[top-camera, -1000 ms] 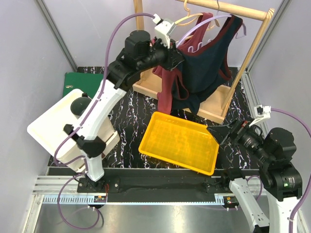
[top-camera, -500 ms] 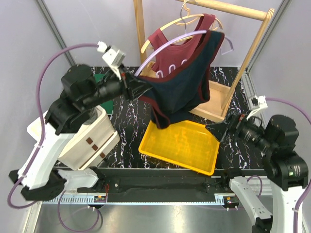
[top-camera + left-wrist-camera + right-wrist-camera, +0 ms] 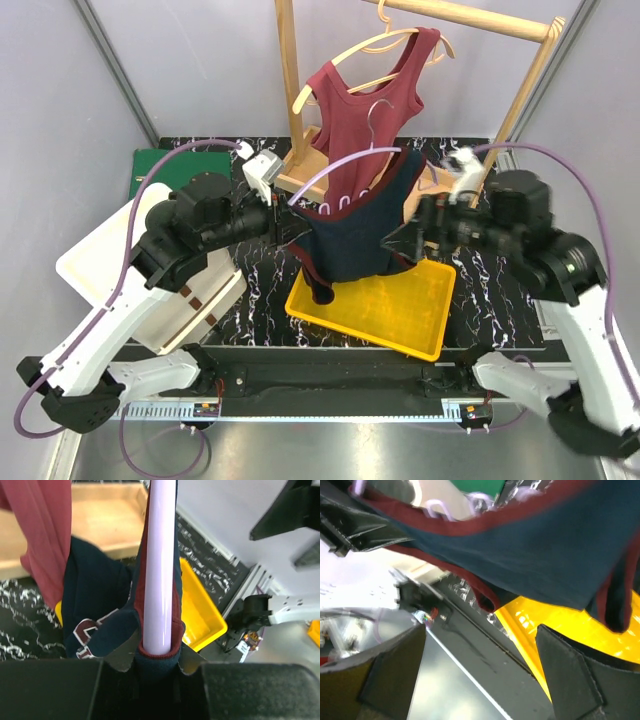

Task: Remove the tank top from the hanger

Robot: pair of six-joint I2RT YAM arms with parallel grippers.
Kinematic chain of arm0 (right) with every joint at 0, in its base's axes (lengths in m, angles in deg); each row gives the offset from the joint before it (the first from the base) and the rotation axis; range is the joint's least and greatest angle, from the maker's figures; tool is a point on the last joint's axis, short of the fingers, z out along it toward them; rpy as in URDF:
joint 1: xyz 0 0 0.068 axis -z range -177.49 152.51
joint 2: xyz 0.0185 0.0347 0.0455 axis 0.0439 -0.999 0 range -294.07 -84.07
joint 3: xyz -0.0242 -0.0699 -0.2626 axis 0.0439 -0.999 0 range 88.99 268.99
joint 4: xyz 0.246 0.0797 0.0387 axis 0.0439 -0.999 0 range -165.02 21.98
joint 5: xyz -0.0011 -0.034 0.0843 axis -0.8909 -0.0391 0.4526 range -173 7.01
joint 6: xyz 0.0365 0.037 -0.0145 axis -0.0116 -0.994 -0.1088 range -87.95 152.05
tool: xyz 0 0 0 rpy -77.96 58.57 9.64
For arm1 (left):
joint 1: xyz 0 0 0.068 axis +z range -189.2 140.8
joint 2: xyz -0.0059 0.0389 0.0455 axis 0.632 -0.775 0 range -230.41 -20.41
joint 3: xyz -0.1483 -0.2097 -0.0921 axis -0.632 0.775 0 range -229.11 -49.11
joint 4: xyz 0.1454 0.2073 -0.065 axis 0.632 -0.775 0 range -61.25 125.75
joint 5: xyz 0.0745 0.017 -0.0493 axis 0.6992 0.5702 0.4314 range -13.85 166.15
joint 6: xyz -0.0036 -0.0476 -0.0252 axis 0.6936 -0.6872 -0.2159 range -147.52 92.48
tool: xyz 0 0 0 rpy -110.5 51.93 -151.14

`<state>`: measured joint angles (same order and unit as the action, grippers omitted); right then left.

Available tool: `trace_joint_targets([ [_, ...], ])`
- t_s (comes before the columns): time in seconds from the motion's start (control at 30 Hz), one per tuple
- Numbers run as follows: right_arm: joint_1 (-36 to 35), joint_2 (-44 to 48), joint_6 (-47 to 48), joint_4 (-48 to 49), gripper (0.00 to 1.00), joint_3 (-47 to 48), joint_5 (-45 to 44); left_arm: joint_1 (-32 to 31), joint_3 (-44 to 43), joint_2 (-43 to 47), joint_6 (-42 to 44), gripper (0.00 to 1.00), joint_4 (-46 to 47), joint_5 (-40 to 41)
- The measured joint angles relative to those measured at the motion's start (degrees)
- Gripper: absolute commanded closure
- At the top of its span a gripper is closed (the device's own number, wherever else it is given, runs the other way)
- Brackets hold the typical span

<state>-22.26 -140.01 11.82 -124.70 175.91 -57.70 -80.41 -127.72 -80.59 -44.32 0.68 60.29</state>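
While a white box (image 3: 100,262) sits at the left edge of the black marbled bench (image 3: 262,268), the left pincer (image 3: 159,661) is clamped on a lavender hanger (image 3: 161,555), pinching red-trimmed cloth with it. Hung on that hanger, the navy tank top (image 3: 350,238) dangles in mid-air over a yellow tray (image 3: 405,322) near the bench's near edge. Just beside its right side, the right pincer (image 3: 480,677) stands wide apart, gripping nothing. A maroon tank top (image 3: 365,100) hangs on a wooden rack (image 3: 288,80) at the far edge

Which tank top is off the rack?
The navy tank top with maroon trim, in the left gripper; the maroon tank top hangs on the wooden rack.
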Motion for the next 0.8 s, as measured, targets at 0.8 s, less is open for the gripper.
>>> trace_joint_targets([
  [0.8, -31.36, -18.03, 1.05, 12.9, 0.28, 17.46, -50.84, -0.09, 16.9, 14.69, -1.75, 1.0, 1.73, -5.99],
])
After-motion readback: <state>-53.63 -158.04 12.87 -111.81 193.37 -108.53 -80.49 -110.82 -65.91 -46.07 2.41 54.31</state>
